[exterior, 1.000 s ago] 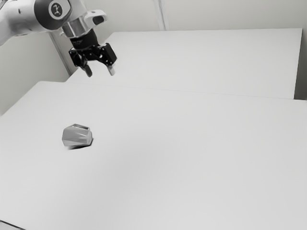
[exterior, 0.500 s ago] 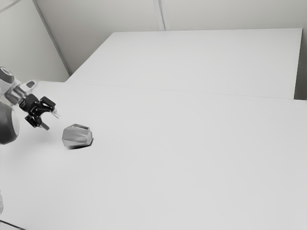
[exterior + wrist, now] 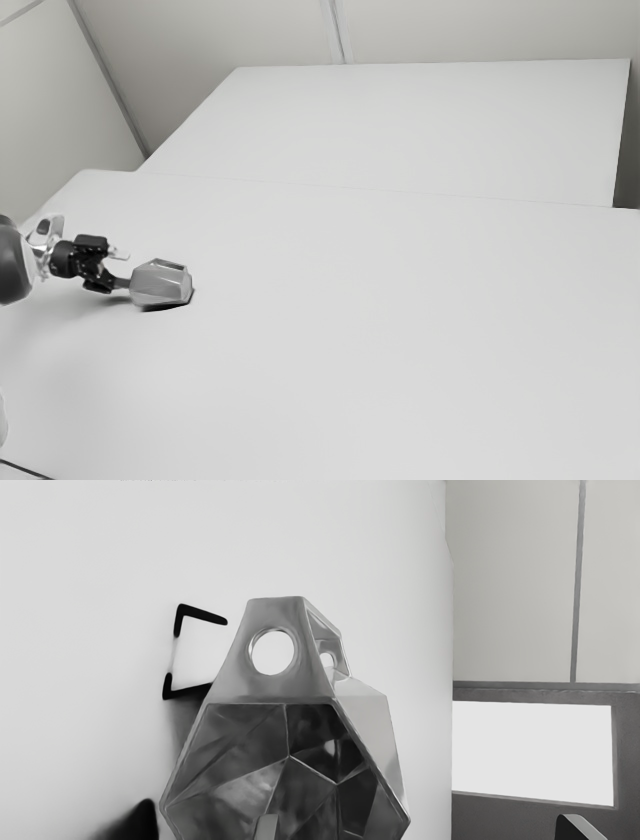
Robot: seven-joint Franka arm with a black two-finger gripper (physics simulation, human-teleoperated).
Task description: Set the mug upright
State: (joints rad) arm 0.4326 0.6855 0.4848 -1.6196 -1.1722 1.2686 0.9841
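Note:
In the exterior view my gripper point(image 3: 123, 269) is low over the table at the far left, pointing sideways at the faceted grey mug point(image 3: 161, 284). The mug lies on its side, its mouth facing my hand. One finger reaches the mug's edge; the other is higher, above the mouth's level. In the wrist view the mug point(image 3: 275, 690) shows its dark hollow inside and a handle with a round hole. The gripper point(image 3: 416, 827) is open there, one fingertip in front of the mouth, the other out beside the mug. Whether a finger is inside the mouth I cannot tell.
The white table point(image 3: 380, 330) stretches away to the exterior view's right, and a second white surface point(image 3: 400, 130) lies behind it. A dark shadow is on the table beside the mug. The wrist view also has a wall with a bright panel point(image 3: 532, 752).
From high above the table, my hand has come down toward the exterior view's left, tilted to near level and moved up to the mug. The mug has stayed where it was.

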